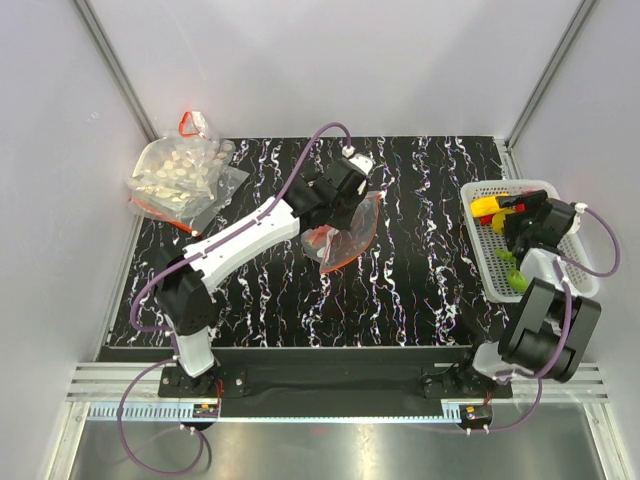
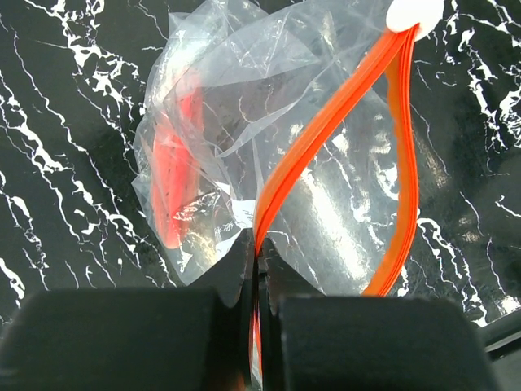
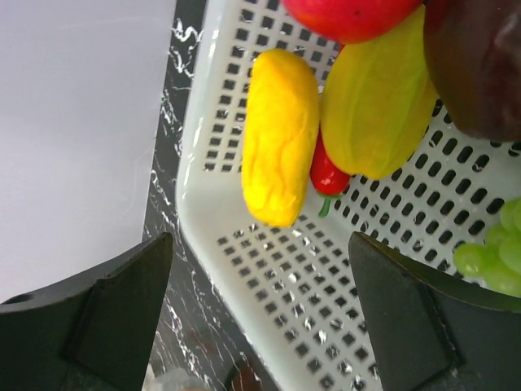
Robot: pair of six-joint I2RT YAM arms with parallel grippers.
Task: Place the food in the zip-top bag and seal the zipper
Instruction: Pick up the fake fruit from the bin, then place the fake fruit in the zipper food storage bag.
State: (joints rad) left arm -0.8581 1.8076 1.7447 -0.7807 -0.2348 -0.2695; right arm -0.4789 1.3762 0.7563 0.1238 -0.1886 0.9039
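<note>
The zip-top bag (image 1: 350, 232) lies mid-table, clear and crinkled, with a red piece of food (image 2: 175, 183) inside it. Its zipper (image 2: 326, 134) is an orange strip whose two sides bow apart, with a white slider (image 2: 413, 12) at the far end. My left gripper (image 2: 259, 269) is shut on the near end of that strip; from above, the left gripper (image 1: 331, 217) sits over the bag's back edge. My right gripper (image 3: 260, 305) hangs open over the white basket (image 3: 326, 318), short of a yellow food piece (image 3: 279, 134), and holds nothing. From above, the right gripper (image 1: 508, 232) is over the basket.
The basket (image 1: 487, 272) stands at the table's right edge and also holds a yellow-green starfruit (image 3: 378, 98), a small red pepper (image 3: 328, 173), a red fruit (image 3: 350, 12), green grapes (image 3: 496, 257) and a dark piece (image 3: 480, 57). A larger bag of whitish pieces (image 1: 180, 175) lies back left.
</note>
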